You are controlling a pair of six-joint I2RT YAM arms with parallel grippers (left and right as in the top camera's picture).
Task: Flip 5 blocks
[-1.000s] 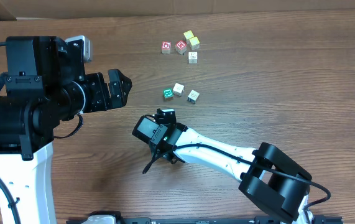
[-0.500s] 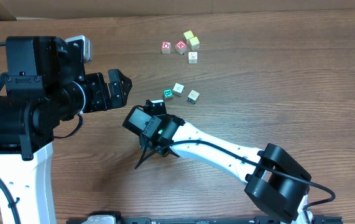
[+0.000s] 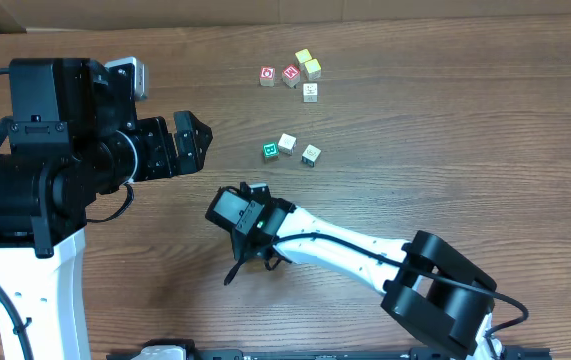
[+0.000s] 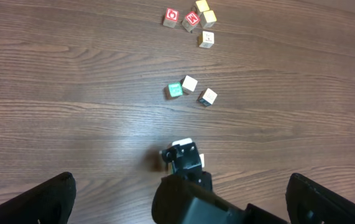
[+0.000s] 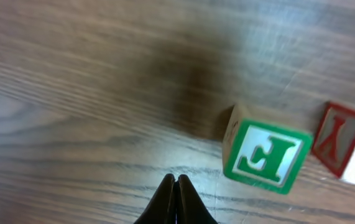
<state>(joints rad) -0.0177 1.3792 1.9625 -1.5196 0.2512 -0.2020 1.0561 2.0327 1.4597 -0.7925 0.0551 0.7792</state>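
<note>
My left arm [image 3: 45, 190] stands at the left side, its bulky black wrist turned so that the left gripper [image 3: 201, 140] points to the right. Its jaws are spread wide with nothing between them (in the left wrist view the two fingers [image 4: 40, 199] sit at the bottom corners of the picture). My right arm [image 3: 345, 245] reaches in from the lower right, its white link stretched out leftward and its wrist dipped low. The right gripper [image 5: 176, 190] is pinched fully closed, its two dark tips pressed together into one point, holding nothing.
</note>
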